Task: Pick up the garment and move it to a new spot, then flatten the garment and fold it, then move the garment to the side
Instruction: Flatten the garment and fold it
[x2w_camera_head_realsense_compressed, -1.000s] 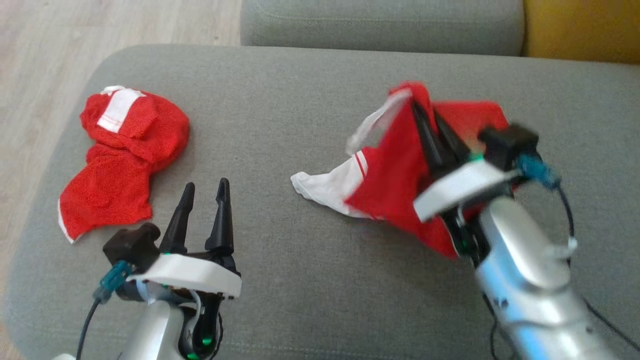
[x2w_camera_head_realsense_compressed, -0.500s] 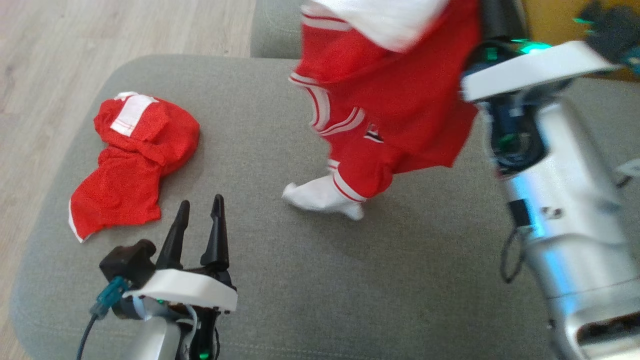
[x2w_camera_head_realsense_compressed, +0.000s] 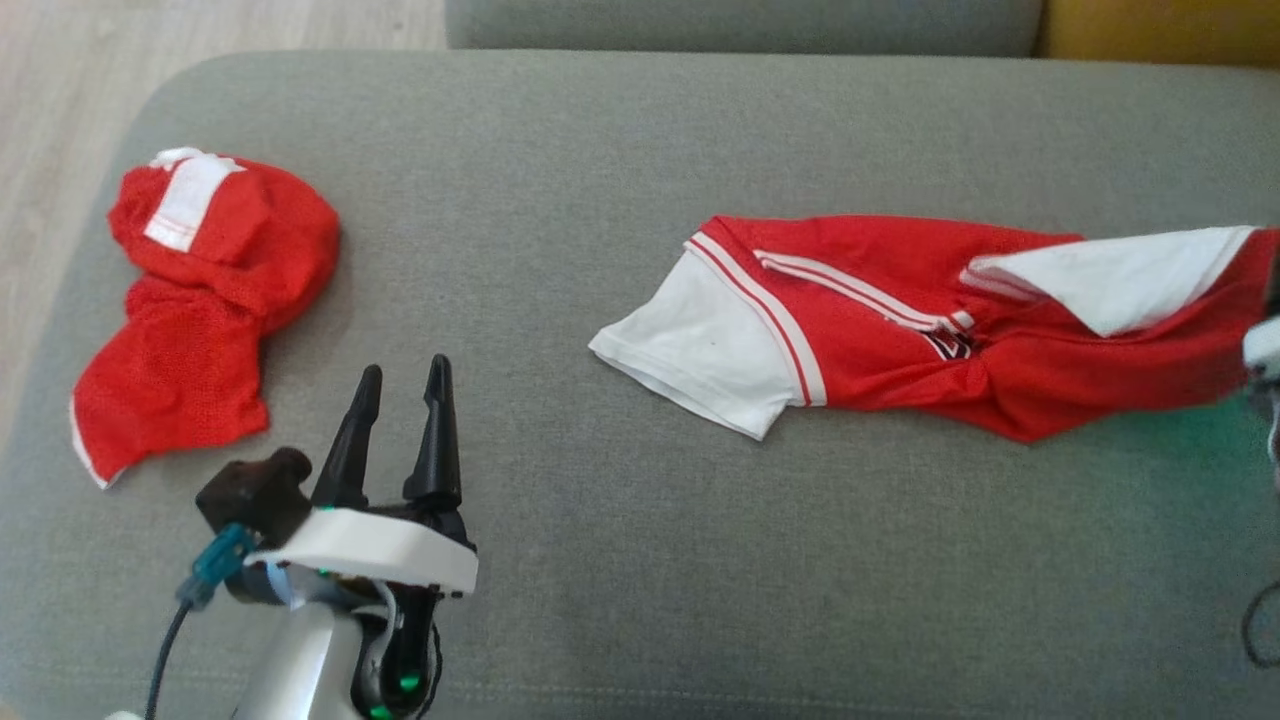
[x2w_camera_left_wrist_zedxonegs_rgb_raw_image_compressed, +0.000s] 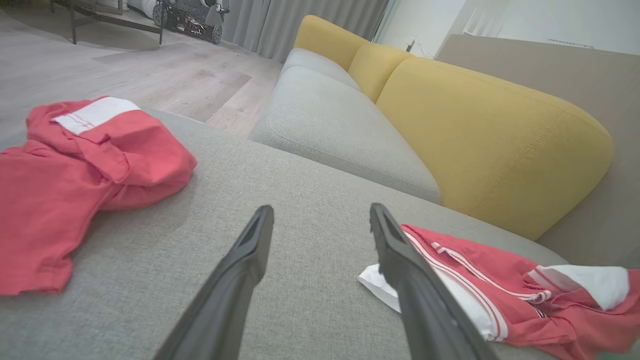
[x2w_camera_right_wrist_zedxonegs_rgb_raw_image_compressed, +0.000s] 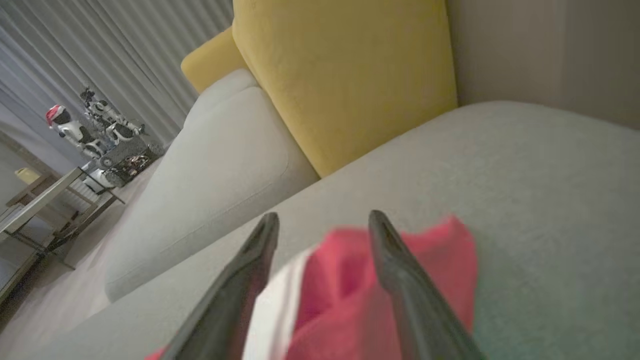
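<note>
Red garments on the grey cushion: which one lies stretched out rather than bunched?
The right garment, drawn out long; the left garment, near the left claw, is crumpled.

- Head view: soft, even daylight on the grey sofa cushion (x2w_camera_head_realsense_compressed: 600, 600); faint shadows, a greenish glow at the right edge.
- Left wrist view: bright, sharp, with wide-angle stretching toward the edges.
- Right wrist view: dimmer and soft; the red garment (x2w_camera_right_wrist_zedxonegs_rgb_raw_image_compressed: 345, 285) between the fingers (x2w_camera_right_wrist_zedxonegs_rgb_raw_image_compressed: 406, 292) is blurred, perhaps by motion.
</note>
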